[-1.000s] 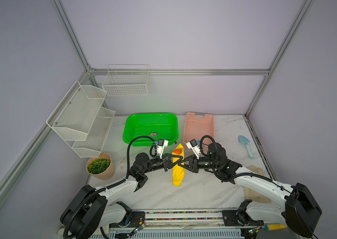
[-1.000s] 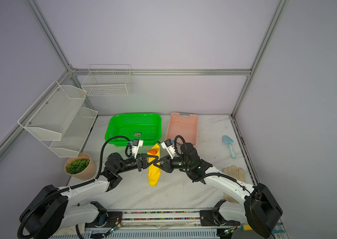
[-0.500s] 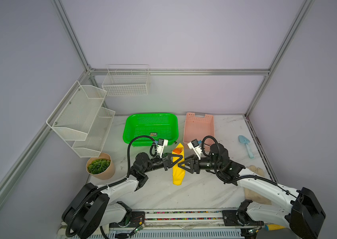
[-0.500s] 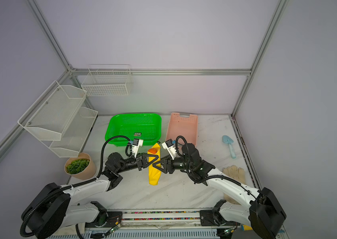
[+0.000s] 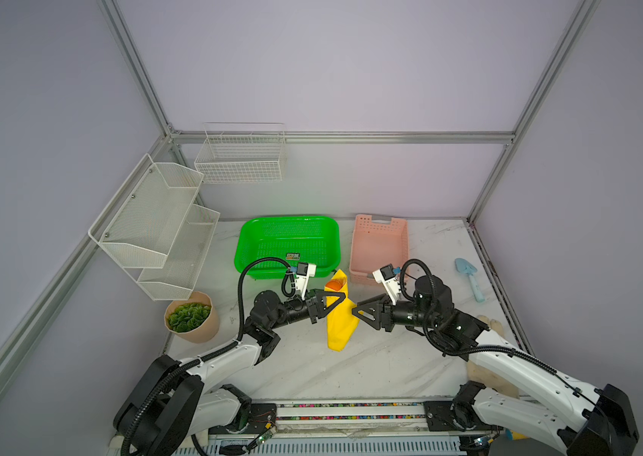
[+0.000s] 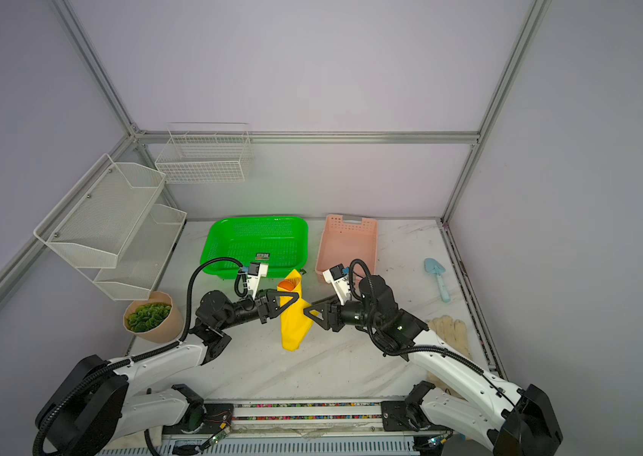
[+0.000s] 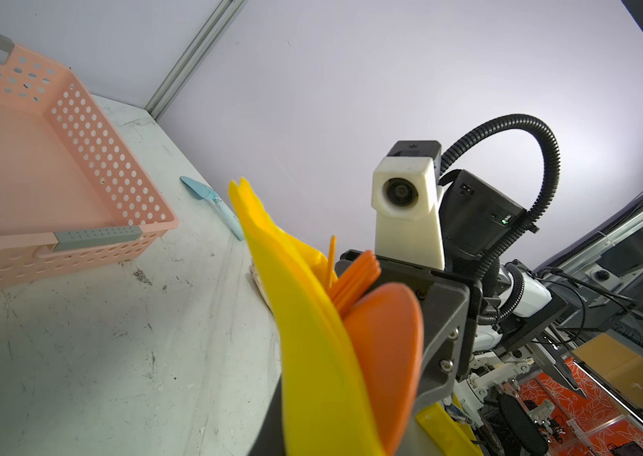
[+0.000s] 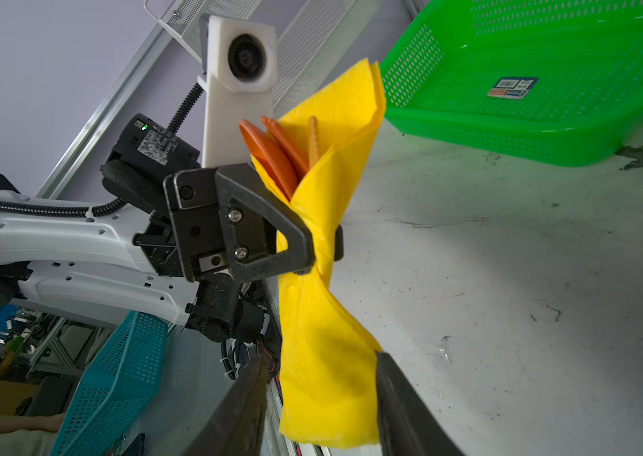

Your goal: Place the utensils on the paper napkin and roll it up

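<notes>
R gripper (image 5: 355, 312) had opened up within the last sec: its jaws stood apart, straddling the lower tail of the paper napkin (image 5: 337, 323). L gripper (image 5: 340, 302) stayed clamped on the napkin's waist, with the utensils (image 8: 272, 158) poking out just beyond its jaws. Prob. a regrip, so the roll, loose and flared at both ends, wasn't finished yet.

yellow paper napkin (image 8: 323, 335): matt, soft, creased | orange plastic utensils (image 8: 272, 158): smooth, slight sheen | green perforated plastic basket (image 8: 548, 130): glossy | pink perforated plastic basket (image 7: 95, 134): matt | white marbled tabletop (image 8: 509, 276): smooth, scuffed
</notes>
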Tool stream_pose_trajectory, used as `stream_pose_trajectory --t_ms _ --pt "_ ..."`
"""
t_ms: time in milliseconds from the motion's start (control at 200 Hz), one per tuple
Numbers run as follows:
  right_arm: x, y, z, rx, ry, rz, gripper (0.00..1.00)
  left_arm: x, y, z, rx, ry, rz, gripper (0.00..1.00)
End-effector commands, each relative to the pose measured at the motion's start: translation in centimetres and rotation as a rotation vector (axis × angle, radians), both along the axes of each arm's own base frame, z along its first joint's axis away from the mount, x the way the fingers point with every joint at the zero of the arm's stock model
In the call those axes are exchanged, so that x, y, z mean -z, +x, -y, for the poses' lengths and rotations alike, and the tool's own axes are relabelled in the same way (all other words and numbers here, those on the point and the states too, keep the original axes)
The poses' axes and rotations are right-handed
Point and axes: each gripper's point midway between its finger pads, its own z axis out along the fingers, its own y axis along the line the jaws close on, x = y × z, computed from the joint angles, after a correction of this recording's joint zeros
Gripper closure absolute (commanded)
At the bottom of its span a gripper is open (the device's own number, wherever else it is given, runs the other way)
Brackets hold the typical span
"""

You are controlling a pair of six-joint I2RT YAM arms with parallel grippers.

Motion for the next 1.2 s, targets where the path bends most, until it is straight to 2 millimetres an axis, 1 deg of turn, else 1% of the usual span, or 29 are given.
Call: stream_pose_trajectory --t_ms 0,55,150,235,295,475,610,745,830,1055,1195 --pt "-1.8 0.2 0.7 0.029 -0.007 0.059 0.54 -4.8 0.5 -0.1 -0.017 -0.064 0.118 0.94" --pt "-2.7 0.4 1.2 0.053 -0.018 0.092 0.53 -4.7 0.6 -0.2 -0.030 -0.057 0.116 0.94" --pt "-4.9 -0.2 1.3 0.042 0.026 0.115 0.48 -4.5 0.9 -0.4 -0.052 -0.039 0.120 0.94" --pt "-5.2 -0.6 0.7 0.009 0.047 0.100 0.40 -4.4 1.2 -0.5 -0.074 -0.028 0.121 0.95" --pt "-4.7 -0.9 0.2 -0.011 0.037 0.089 0.37 -4.4 1.3 -0.6 -0.084 -0.026 0.123 0.95" --pt "-3.5 -2.4 -1.9 -0.079 0.010 0.071 0.34 -4.1 1.9 -1.0 -0.126 -0.017 0.113 0.95" --pt "-2.3 -2.0 -2.5 -0.072 -0.028 0.059 0.31 -4.1 2.2 -1.3 -0.153 -0.013 0.112 0.95" --pt "-1.0 -1.2 -2.5 -0.040 -0.059 0.058 0.23 -4.4 2.2 -1.5 -0.167 -0.014 0.115 0.95" --pt "0.0 -0.8 -3.0 -0.049 -0.076 0.050 0.20 -4.6 2.1 -1.5 -0.167 -0.019 0.117 0.95" --pt "0.5 -0.1 -3.9 -0.056 -0.077 0.060 0.17 -5.0 1.9 -1.6 -0.165 -0.035 0.116 0.95" --pt "0.1 -0.2 -4.5 -0.079 -0.054 0.068 0.17 -5.0 1.9 -1.6 -0.159 -0.042 0.107 0.95"
